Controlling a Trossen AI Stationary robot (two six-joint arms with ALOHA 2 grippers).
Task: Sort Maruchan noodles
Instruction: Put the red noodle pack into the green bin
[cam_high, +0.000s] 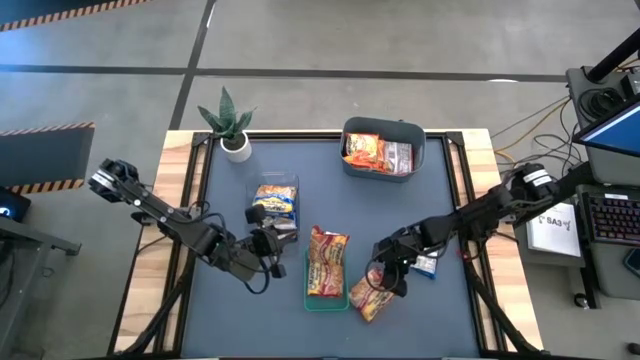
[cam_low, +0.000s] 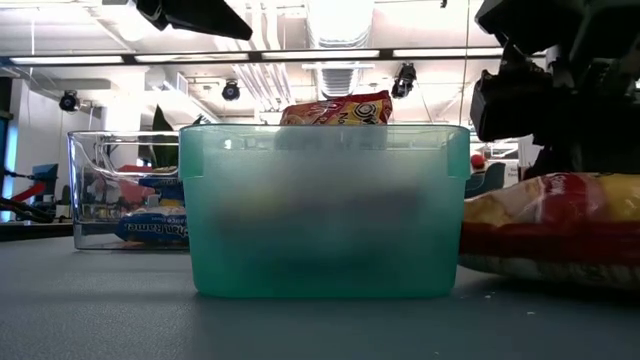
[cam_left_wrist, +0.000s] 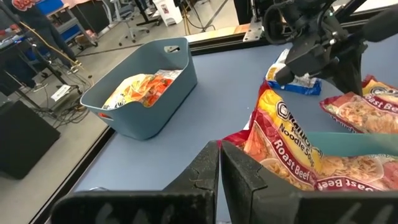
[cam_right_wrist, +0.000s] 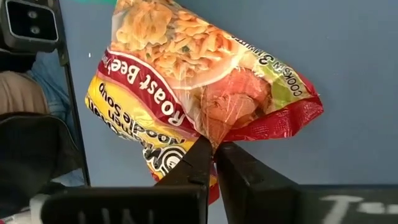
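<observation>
Maruchan noodles on a dark blue-grey tabletop (cam_high: 250, 320), workshop floor around.
High view: right gripper (cam_high: 388, 280) pinches a red-yellow packet (cam_high: 372, 300) lying diagonally beside the green tray (cam_high: 327, 302). Right wrist view: jaws closed on its edge. Left wrist view: left gripper (cam_left_wrist: 219, 163) closed, empty.

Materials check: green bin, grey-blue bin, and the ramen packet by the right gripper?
Green bin: looks like translucent frosted plastic; the packets inside show as blurred shapes.
Grey-blue bin: opaque matte plastic by the look, moulded, with rounded corners.
Roast beef packet: thin glossy plastic film, creased, with glare on it; the right gripper is shut on its edge.
</observation>
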